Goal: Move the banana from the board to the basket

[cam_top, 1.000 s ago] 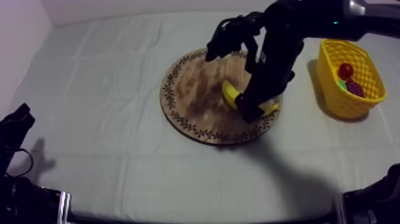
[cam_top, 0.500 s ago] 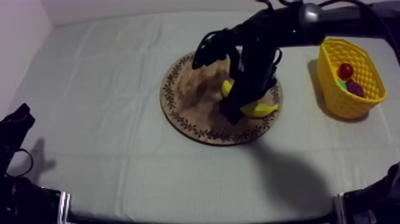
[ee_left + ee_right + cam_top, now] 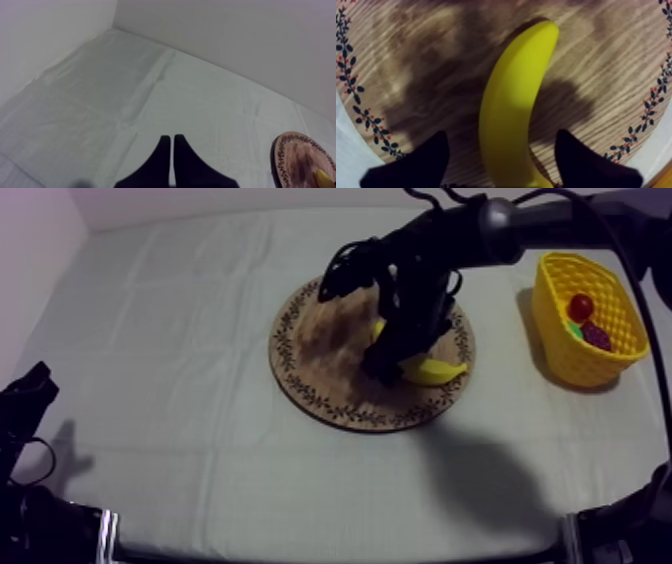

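The yellow banana [image 3: 436, 370] lies on the right half of the round wooden board [image 3: 325, 373]. My right gripper [image 3: 386, 368] has come down over it from the upper right and hides its middle. Seen from the right wrist, the banana [image 3: 511, 110] runs lengthwise between the two black fingers [image 3: 416, 165], which stand wide apart on either side of it, just above the board [image 3: 426, 60]. The yellow basket [image 3: 562, 348] stands at the right. My left gripper [image 3: 172, 142] is shut on nothing, a narrow wedge over the cloth, resting low at the left [image 3: 30, 393].
In the basket lie a small red fruit [image 3: 580, 307] and a bunch of grapes [image 3: 597, 336]. From the left wrist, the board's patterned rim [image 3: 280, 150] and a tip of the banana [image 3: 325, 176] show far off. Bare cloth surrounds the board.
My right arm has swung left and lower over the board, bringing its gripper down around the banana. The banana and the left arm have not moved.
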`<move>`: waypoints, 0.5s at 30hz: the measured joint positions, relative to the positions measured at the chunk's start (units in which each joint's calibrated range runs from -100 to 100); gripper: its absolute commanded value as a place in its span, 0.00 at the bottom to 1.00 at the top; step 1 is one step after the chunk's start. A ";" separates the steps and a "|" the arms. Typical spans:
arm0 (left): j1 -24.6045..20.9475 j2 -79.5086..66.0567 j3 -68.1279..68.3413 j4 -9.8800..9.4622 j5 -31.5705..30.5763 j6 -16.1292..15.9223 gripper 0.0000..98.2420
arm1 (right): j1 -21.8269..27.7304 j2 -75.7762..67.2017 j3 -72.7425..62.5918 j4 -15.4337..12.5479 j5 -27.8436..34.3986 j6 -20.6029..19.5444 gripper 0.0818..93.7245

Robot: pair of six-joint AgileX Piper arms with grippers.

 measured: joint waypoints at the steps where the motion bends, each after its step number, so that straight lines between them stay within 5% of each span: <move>1: 0.00 0.00 0.00 0.00 0.00 0.00 0.00 | 0.04 0.14 0.00 0.06 -0.11 -0.08 0.48; 7: 0.00 0.00 0.00 0.00 0.00 0.00 0.00 | 0.30 1.08 0.00 0.90 -1.55 -0.69 0.27; 15: 0.00 0.00 0.00 0.00 0.00 0.00 0.00 | 0.26 1.45 -0.48 1.31 -1.88 -1.41 0.16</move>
